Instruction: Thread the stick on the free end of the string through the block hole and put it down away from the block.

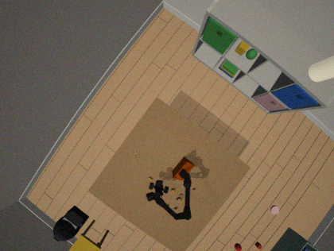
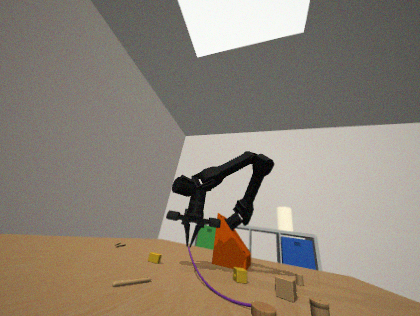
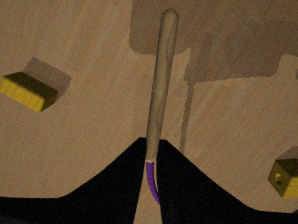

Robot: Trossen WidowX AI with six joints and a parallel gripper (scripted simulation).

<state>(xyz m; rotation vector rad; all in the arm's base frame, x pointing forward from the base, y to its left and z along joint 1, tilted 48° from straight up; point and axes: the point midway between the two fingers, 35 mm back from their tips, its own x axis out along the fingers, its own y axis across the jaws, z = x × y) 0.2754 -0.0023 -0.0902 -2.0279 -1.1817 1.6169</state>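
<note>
My gripper [image 2: 190,244] [image 3: 151,145] is shut on the wooden stick [image 3: 162,75], close to its string end. The stick points up and away from the fingertips in the wrist view, with its shadow apart from it; it is held above the table. The purple string [image 2: 207,284] [image 3: 150,175] runs from the fingers down to the round wooden button [image 2: 263,308] at the bottom of the exterior view. A tan wooden block [image 2: 286,288] stands on the table, right of the button and apart from the gripper; its hole cannot be made out.
An orange wedge [image 1: 183,168] [image 2: 227,250] stands near the arm. Small yellow blocks [image 1: 150,179] [image 2: 155,258] [image 3: 25,92] lie on both sides of the gripper. A loose stick [image 2: 131,282] lies at the front left. A round wooden piece [image 2: 319,307] stands at the front right.
</note>
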